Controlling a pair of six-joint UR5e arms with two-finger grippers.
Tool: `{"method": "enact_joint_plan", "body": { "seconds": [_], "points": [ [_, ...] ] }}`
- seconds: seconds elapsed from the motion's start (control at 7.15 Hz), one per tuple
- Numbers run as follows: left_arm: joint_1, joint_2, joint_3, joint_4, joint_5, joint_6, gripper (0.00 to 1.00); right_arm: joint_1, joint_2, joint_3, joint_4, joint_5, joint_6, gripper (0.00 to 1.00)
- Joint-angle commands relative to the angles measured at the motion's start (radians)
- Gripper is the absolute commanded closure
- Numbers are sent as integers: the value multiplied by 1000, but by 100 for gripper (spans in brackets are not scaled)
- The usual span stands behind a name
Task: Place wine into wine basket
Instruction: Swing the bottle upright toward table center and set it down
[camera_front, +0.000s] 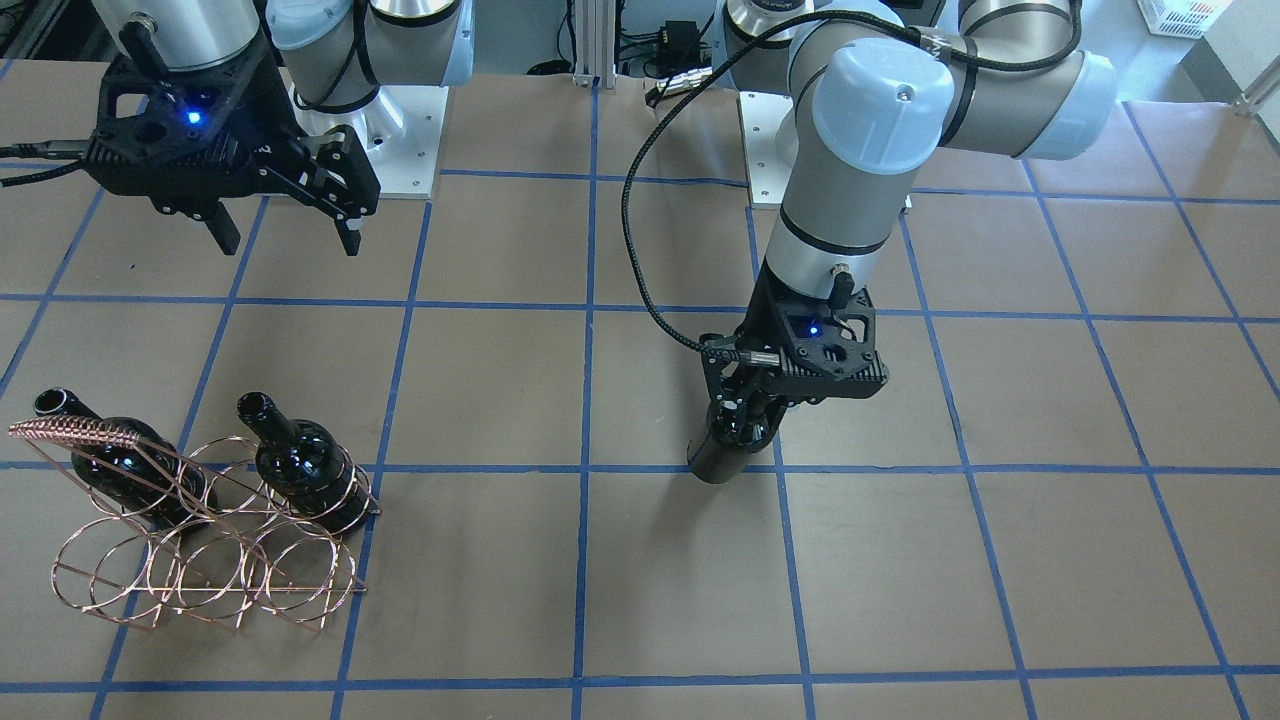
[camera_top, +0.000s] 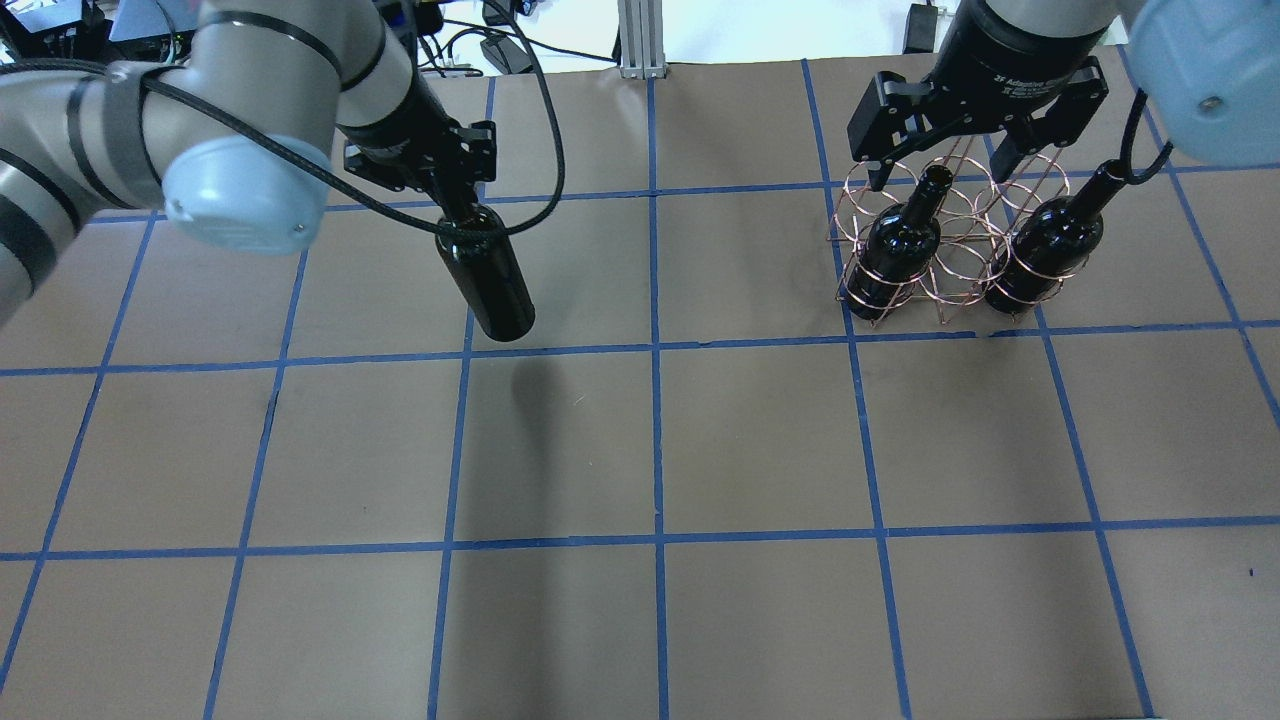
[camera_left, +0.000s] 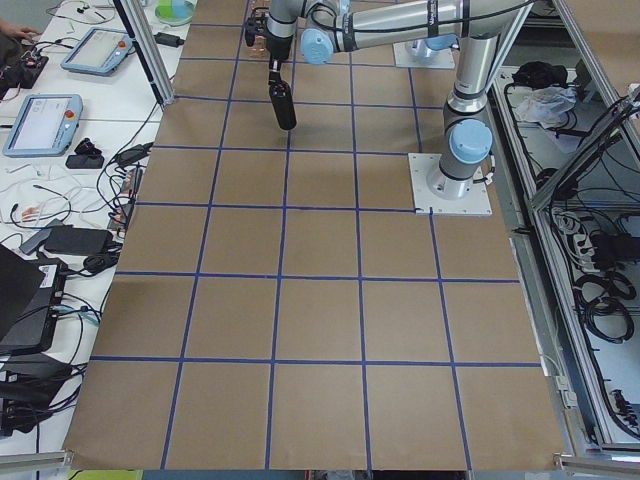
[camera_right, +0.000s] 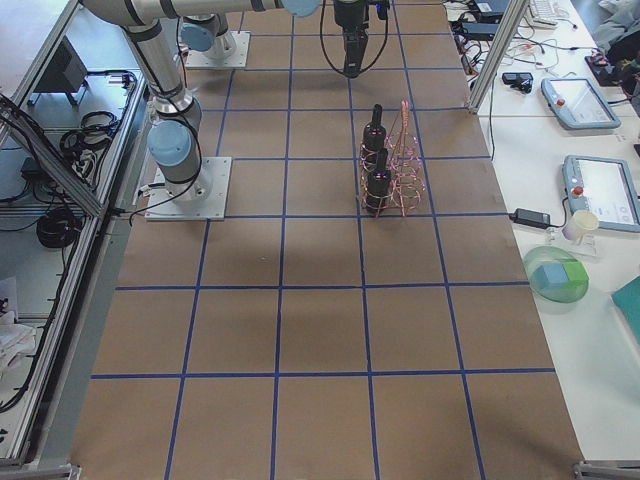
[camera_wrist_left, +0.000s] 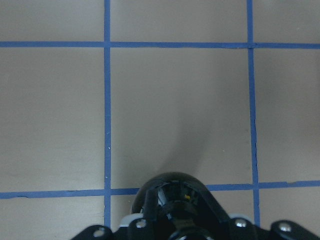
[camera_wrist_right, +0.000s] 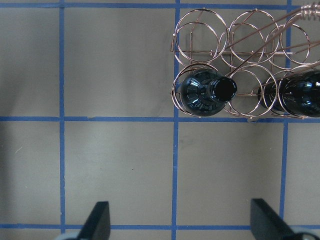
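My left gripper (camera_top: 466, 222) is shut on the neck of a glossy near-black wine bottle (camera_top: 492, 288). The bottle hangs tilted above the table, left of centre in the overhead view; it also shows in the front view (camera_front: 722, 452) and the left wrist view (camera_wrist_left: 172, 192). The copper wire wine basket (camera_top: 958, 262) stands at the far right. It holds two look-alike bottles (camera_top: 900, 245) (camera_top: 1050, 248) in its outer hoops, with the middle hoop between them empty (camera_wrist_right: 244, 90). My right gripper (camera_top: 940, 175) is open and empty, hovering above the basket.
The table is brown paper marked with a blue tape grid (camera_top: 655, 350). The arm bases (camera_front: 405, 150) stand at the robot's edge. Tablets and cables lie on side benches (camera_right: 590, 190) beyond the table ends.
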Motion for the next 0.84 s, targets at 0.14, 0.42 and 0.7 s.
{"method": "enact_joint_plan", "body": {
  "seconds": [0.14, 0.42, 0.7],
  "points": [
    [-30, 3, -26, 30, 2, -4, 100, 0, 0, 2, 0, 0, 0, 0],
    [-32, 0, -27, 29, 2, -2, 100, 0, 0, 2, 0, 0, 0, 0],
    [-32, -6, -29, 19, -4, -2, 100, 0, 0, 2, 0, 0, 0, 0]
  ]
}}
